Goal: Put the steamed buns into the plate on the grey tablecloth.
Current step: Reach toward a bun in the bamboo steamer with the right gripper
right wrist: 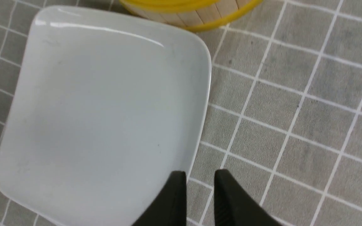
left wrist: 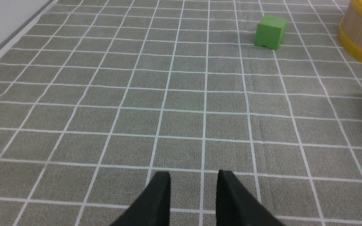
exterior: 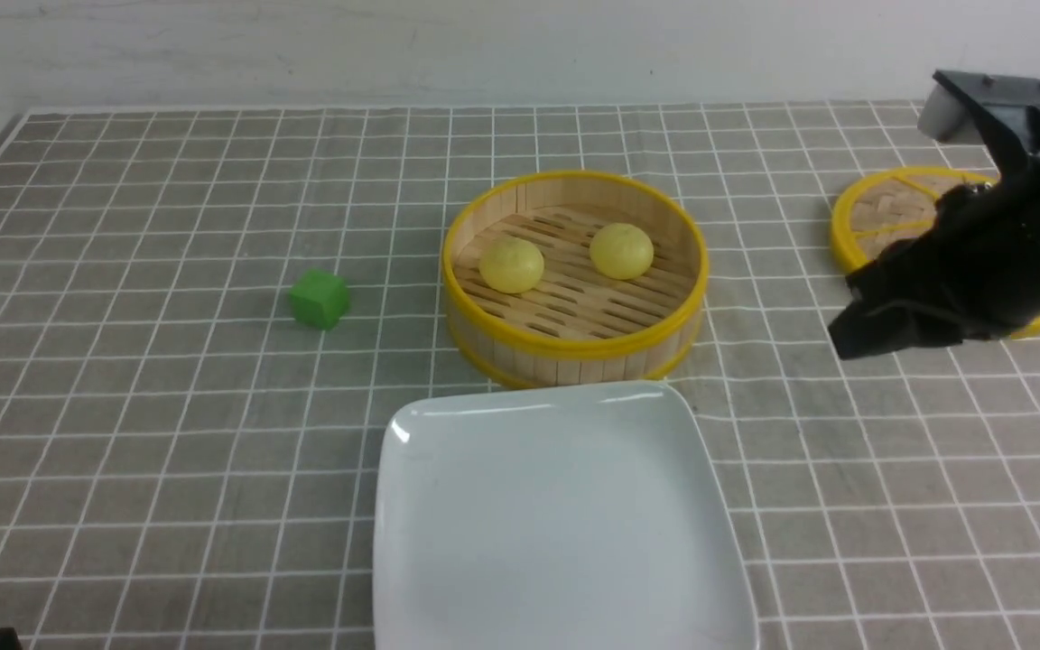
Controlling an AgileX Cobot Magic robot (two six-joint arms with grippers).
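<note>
Grey tablecloth (exterior: 123,433) meets a white wall (exterior: 394,45). We see both steamed buns (exterior: 511,264) in the bamboo steamer (exterior: 574,348), just behind the white plate (exterior: 556,542). Our left gripper (left wrist: 193,191) and right gripper (right wrist: 200,191) stand parted, holding nothing.

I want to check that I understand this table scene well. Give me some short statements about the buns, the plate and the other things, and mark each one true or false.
1. Both buns lie inside the basket. True.
2. The plate holds one bun. False: nothing lies on it.
3. The green cube stands on the cloth, on the robot's left of the basket. True.
4. The lid covers the basket. False: the basket is open, and the lid lies on the cloth far to the right.
5. The right gripper holds a bun. False: there is nothing between its fingers.
</note>
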